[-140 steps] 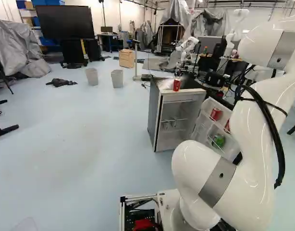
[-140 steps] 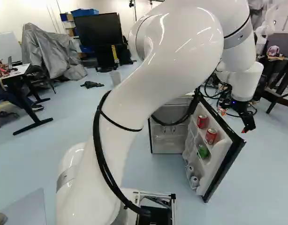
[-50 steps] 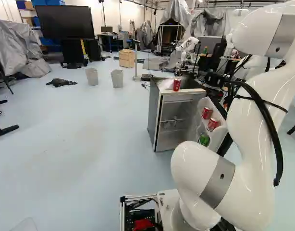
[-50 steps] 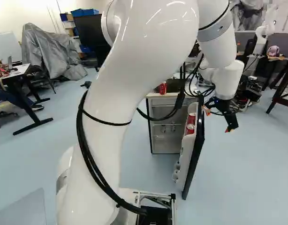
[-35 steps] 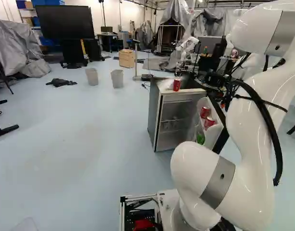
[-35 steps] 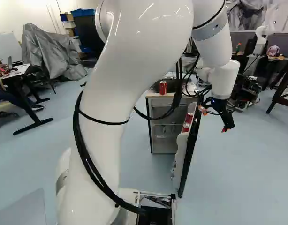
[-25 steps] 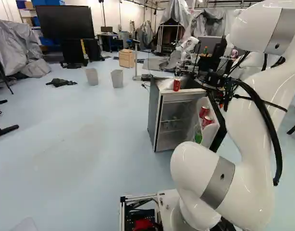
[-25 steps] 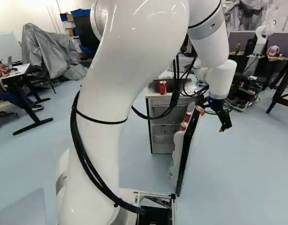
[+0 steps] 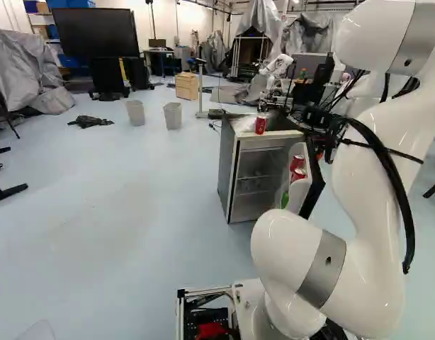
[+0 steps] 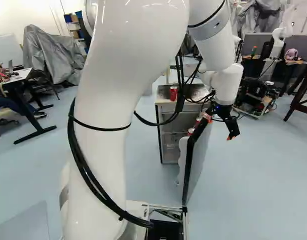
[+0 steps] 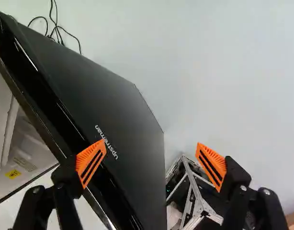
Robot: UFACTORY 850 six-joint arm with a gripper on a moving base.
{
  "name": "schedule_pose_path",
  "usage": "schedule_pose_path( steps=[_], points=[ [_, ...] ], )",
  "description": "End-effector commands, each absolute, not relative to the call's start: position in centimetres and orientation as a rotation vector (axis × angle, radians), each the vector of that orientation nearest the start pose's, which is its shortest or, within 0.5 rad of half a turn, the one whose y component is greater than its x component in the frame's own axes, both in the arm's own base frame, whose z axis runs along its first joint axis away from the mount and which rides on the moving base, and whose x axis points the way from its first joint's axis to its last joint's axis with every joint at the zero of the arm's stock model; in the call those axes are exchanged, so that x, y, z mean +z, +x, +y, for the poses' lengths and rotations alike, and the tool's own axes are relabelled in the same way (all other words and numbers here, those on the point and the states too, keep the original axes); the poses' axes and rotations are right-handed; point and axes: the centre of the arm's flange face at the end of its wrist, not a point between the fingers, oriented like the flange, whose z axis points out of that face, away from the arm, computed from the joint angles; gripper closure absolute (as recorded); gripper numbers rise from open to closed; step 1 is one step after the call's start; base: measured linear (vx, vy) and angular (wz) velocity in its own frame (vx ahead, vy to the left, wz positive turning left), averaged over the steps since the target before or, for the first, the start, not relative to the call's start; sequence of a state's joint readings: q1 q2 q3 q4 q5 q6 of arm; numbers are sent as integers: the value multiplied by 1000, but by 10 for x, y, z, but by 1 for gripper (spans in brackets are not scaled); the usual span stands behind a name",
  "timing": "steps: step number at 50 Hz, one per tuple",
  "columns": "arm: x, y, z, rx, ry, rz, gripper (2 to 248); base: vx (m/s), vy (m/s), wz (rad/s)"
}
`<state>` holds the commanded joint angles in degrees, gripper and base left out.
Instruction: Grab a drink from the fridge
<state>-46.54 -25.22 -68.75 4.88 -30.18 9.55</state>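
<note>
From where I'm standing, the white arm (image 9: 377, 248) reaches over to the small fridge (image 9: 228, 170), whose door (image 10: 198, 160) hangs open. The end effector (image 10: 218, 127) is up at the door's upper edge, and its two fingers are spread well apart with nothing pinched between them. Looking along the end effector (image 11: 151, 155), you see one orange pad (image 11: 91, 162) right over the door's edge, the other (image 11: 211, 165) out past the dark outer face; whether the first one touches, I can't tell.

As for drinks, one red can (image 9: 261, 125) stands upright on top of the fridge, close to the front edge and nearer the left front corner. Two more red cans (image 9: 297, 163) sit near each other in the door's inner shelving, with something green (image 9: 285, 199) lower down, mostly hidden behind the arm.

A metal frame (image 11: 190, 191) shows below the outer finger, and some loose black cables (image 11: 56, 28) lie beyond the door. Further back there are two pale bins (image 9: 173, 117) on the floor, a wooden drawer unit (image 9: 187, 86), a big dark screen (image 9: 97, 33) and another robot (image 9: 278, 67).
</note>
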Motion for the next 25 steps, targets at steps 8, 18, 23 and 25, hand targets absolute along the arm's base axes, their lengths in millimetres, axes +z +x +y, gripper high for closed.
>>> schedule_pose_path(
  steps=[8,18,23,25],
  points=[
    [424,410,-414,-366,-2733,1551,3,0,0,0],
    [424,414,-399,-357,-2748,1517,3,0,0,0],
    [424,416,-391,-352,-2756,1498,3,0,0,0],
    [424,417,-387,-351,-2760,1491,3,0,0,0]
  ],
)
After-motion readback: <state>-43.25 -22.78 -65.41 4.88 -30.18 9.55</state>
